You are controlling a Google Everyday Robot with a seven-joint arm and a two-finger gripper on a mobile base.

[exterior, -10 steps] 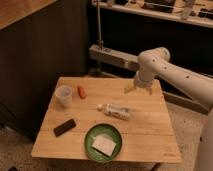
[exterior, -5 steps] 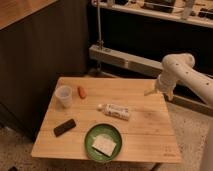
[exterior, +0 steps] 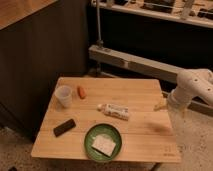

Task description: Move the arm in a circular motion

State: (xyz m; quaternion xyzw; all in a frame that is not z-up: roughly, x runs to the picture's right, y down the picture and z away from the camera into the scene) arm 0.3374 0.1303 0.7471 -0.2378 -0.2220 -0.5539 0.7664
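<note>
The white arm [exterior: 192, 85] comes in from the right edge of the camera view, with a thick rounded joint just past the right side of the wooden table [exterior: 145, 90]. Its gripper [exterior: 160, 105] is the small pale tip hanging below the joint. It sits at the table's right edge, at about mid depth and well above the surface. It holds nothing that I can see. The rest of the arm runs out of view to the right.
On the table stand a clear plastic cup [exterior: 63, 96], a small orange item [exterior: 81, 92], a white tube [exterior: 115, 110], a black bar [exterior: 64, 127] and a green plate [exterior: 90, 137] holding a white square [exterior: 104, 145]. A dark cabinet wall is behind, and a metal rail [exterior: 130, 62] at back right.
The arm has swung to the right and toward the front, from over the table's back right part to its right edge. The things on the table have not moved.
</note>
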